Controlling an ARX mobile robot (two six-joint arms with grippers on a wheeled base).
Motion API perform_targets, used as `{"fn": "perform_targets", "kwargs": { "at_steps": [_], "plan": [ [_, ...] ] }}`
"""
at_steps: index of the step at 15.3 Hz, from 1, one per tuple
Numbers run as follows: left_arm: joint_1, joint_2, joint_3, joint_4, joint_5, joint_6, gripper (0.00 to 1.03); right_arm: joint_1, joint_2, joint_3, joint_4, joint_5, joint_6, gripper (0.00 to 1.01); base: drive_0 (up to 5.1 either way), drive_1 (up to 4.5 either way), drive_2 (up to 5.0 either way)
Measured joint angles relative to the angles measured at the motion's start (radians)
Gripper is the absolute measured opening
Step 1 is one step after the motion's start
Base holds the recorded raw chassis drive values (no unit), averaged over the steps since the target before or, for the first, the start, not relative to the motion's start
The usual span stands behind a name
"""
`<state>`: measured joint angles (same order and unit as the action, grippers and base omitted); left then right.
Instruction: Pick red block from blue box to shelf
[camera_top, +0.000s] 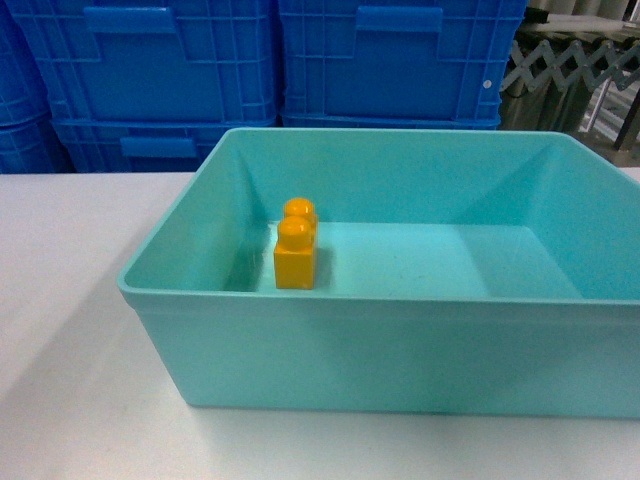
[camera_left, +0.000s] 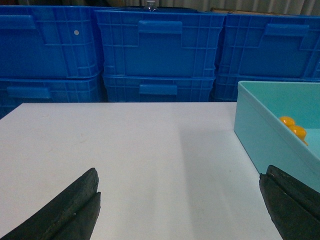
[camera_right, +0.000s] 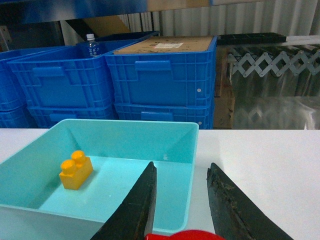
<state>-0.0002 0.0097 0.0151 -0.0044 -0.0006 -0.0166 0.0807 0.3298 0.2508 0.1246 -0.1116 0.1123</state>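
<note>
Red block (camera_right: 185, 234) shows only as a curved sliver at the bottom edge of my right wrist view, sitting between the two dark fingers (camera_right: 137, 210) of my right gripper (camera_right: 182, 232). The fingers are set narrowly to either side of it, so I read them as clamped on it, though its body and any stud are cut off by the frame. It hangs above the near right corner of the blue box (camera_right: 192, 150), over the rim and the white table (camera_right: 265, 165) beside it.

The head view shows neither gripper nor the brick. It shows the box's smooth turquoise walls and rolled rim, with an orange-yellow brick (camera_top: 296, 255) of two studs standing on the floor near the left wall; the floor to its right lies bare.

My left gripper (camera_left: 180, 210) is spread wide, one fingertip at each lower corner of its own view, with nothing between them but table. It sits just left of the box's outer wall, with broad open tabletop ahead of it.

Behind the table stand stacked dark blue crates (camera_right: 160, 80); one carries a sheet of cardboard (camera_right: 170, 45), and a water bottle (camera_right: 90, 44) stands in another. A folding metal lattice (camera_right: 270, 62) stands to the right.
</note>
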Motion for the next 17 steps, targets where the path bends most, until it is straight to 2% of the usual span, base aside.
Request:
{"fn": "perform_targets", "kwargs": {
  "at_steps": [17],
  "plan": [
    [0.0,0.0,0.0,0.0,0.0,0.0,0.98,0.0,0.0,0.0,0.0,0.0,0.0,0.26,0.0,0.0,0.0]
  ]
}}
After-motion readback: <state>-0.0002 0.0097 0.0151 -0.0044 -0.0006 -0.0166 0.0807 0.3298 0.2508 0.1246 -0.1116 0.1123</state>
